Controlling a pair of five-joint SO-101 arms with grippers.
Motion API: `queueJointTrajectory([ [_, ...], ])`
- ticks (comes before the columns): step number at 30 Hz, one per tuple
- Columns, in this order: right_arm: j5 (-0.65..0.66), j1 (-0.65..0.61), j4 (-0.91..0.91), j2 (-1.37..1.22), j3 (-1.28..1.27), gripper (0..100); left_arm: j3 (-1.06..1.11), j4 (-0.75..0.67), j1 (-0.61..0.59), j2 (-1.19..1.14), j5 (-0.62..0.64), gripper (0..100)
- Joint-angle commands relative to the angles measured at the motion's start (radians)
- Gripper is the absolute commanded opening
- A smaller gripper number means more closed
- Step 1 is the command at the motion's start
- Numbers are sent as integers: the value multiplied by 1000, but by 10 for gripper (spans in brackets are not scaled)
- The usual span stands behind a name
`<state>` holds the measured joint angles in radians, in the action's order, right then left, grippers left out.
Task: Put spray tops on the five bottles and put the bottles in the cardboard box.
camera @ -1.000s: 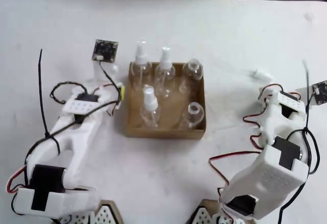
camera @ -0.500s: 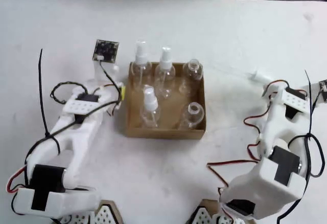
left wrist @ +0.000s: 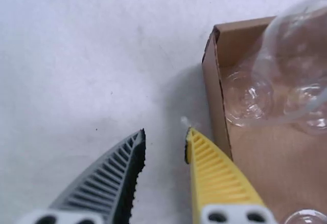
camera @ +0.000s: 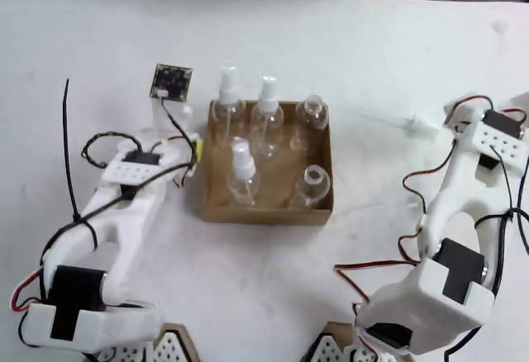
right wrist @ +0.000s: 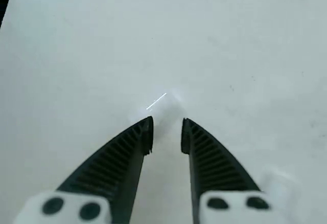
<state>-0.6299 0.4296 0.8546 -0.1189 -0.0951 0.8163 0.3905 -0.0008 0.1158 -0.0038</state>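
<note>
Cardboard box [camera: 269, 211] holding five bottles [camera: 244, 172].
Right gripper [right wrist: 166, 132], narrowly parted, sits at a loose spray top [right wrist: 161, 107]; left gripper [left wrist: 164, 144] narrowly parted, empty.

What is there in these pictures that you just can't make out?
Right wrist view: the loose spray top just beyond the right gripper is blurred into the white table; its shape is lost.
Left wrist view: the clear bottle in the cardboard box is cut off by the picture's edge, hiding its neck.
High view: whether the fitted spray tops are screwed tight is too small to tell.
</note>
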Motion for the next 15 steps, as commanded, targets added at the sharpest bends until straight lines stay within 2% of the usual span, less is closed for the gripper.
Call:
queueJointTrajectory([
  [1, -92, -30, 47, 53, 95, 110, 0, -21, 7, 21, -14, 124],
  [10, -476, -61, 82, -53, 106, 113, 0, -20, 8, 21, -14, 124],
  [15, -506, -59, 48, -219, 199, 113, 0, -18, 8, 21, -14, 124],
])
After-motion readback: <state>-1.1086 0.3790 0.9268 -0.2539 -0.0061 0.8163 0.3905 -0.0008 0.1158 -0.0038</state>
